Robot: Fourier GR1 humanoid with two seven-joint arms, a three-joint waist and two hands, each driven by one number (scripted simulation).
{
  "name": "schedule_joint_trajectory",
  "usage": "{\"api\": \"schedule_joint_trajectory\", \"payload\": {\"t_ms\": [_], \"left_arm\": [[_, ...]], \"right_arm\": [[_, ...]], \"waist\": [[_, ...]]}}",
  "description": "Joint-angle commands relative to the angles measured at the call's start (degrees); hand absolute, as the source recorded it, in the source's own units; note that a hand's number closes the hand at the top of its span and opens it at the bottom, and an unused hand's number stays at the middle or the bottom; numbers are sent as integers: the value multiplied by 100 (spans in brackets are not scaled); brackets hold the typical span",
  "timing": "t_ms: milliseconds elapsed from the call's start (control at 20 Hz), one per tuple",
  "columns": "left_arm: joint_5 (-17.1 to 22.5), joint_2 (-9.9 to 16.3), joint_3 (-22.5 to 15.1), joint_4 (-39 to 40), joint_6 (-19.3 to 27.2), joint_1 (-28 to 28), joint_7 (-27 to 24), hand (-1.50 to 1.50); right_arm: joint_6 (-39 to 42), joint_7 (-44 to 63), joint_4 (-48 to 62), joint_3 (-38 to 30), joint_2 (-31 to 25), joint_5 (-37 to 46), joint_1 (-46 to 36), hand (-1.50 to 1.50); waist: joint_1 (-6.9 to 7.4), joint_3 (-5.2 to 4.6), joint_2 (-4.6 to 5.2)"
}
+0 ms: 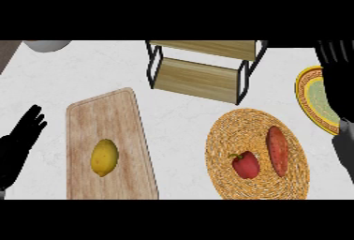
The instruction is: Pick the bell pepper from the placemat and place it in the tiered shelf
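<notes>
Progress: not started; pick and place remain.
Bell pepper (245, 165): lies on woven placemat (228, 140).
Tiered shelf (200, 70): holds nothing.
Right hand (339, 79): fingers straight, holding nothing.
Left hand (17, 145): resting, fingers straight.

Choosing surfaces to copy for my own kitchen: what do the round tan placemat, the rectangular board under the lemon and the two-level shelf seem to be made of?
Round tan placemat: woven straw or wicker, judging by its coiled braids, matte. Rectangular board: pale wood, visible grain, unvarnished look. Two-level shelf: light wooden planks in a thin black frame, probably metal.
</notes>
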Motion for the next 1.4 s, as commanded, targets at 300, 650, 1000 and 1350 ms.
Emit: {"api": "schedule_joint_trajectory", "payload": {"t_ms": [300, 650, 1000, 1350], "left_arm": [[-486, -884, -210, -423, 1024, -684, -343, 0], [-845, -1073, -317, -470, 1356, -1195, -29, 0], [-902, -1073, -330, -638, 1377, -812, -35, 0], [-941, -1229, -489, -701, 1364, -900, 12, 0]], "right_arm": [[471, 415, -273, 1734, -231, 1680, -36, 150], [3397, 46, -230, 1577, -339, -651, 299, -150], [4401, 44, -1229, 1541, -1877, 605, -69, -150], [3893, 805, -2750, 1877, -2253, 2663, -407, -150]], "waist": [[25, 70, -118], [46, 87, -93], [3, 80, -148], [2, 80, -158]]}}
